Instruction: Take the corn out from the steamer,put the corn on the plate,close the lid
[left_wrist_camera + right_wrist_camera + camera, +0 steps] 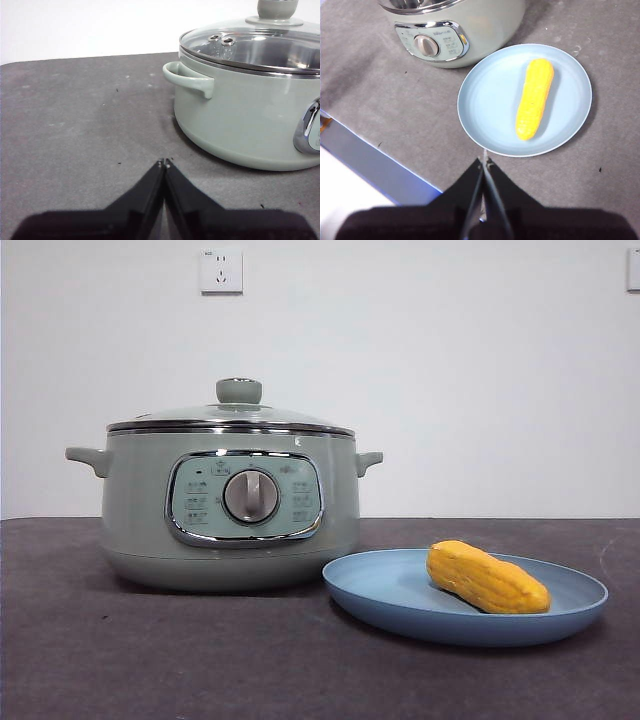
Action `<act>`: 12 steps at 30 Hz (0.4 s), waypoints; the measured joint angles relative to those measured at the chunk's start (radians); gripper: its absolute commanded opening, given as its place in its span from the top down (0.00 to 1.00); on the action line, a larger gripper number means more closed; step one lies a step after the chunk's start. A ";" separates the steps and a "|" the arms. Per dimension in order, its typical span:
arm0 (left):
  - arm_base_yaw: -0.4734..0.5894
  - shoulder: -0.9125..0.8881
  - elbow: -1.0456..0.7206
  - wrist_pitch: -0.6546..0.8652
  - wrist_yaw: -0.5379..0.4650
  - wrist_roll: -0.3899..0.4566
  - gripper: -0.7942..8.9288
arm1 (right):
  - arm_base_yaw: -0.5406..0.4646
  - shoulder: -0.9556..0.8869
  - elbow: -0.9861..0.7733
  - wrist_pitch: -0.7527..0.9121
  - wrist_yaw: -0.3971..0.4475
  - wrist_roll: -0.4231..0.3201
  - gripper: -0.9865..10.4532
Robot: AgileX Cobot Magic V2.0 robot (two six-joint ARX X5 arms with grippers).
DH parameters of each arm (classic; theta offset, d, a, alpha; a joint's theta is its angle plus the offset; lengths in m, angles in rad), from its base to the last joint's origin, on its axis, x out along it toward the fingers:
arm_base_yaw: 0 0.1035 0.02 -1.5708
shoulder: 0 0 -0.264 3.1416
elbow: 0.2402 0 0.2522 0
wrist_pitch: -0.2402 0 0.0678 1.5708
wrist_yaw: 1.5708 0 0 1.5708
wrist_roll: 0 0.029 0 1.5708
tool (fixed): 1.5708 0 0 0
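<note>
1. On the left side of the table, in the front view, I see the steamer (230, 515) standing on the dark grey table (100, 640). Its control panel with the silver dial (251, 496) faces me.
2. The lid (232, 417) sits level on the rim of the pot, with the green knob (239, 391) upright. In the left wrist view I find no gap between the steel rim and the pot, so I judge it is closed.
3. The left gripper (164, 162) is low above the bare table, beside the side handle (190, 80) of the pot and apart from it. Its jaws are clenched together, and nothing is between them.
4. To the right of the pot, just beside its base, lies the plate (380, 590). The corn (487, 578) rests in it, lying on its side, more toward the right half.
5. The right gripper (484, 161) hangs above the near rim of the plate and does not touch it. Its jaws are also pressed together and empty.
6. My judgement: all three steps look done, since the corn is on the plate and the lid is on. The next move asks only that both arms keep clear of the things. I would not touch the plate, because the corn may roll.
</note>
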 measured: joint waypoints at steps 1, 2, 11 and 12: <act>0.000 0.000 0.000 0.000 0.000 0.000 0.92 | 0.000 0.000 0.000 0.000 0.000 0.000 0.91; 0.000 0.000 0.000 0.000 0.000 0.000 0.92 | 0.000 0.000 0.000 0.000 0.000 0.000 0.91; 0.000 0.000 0.000 0.000 0.000 0.000 0.92 | -0.080 -0.071 0.000 0.031 0.051 -0.077 0.91; 0.000 0.000 0.000 0.000 0.000 0.000 0.92 | -0.106 -0.093 0.000 0.064 0.051 -0.085 0.91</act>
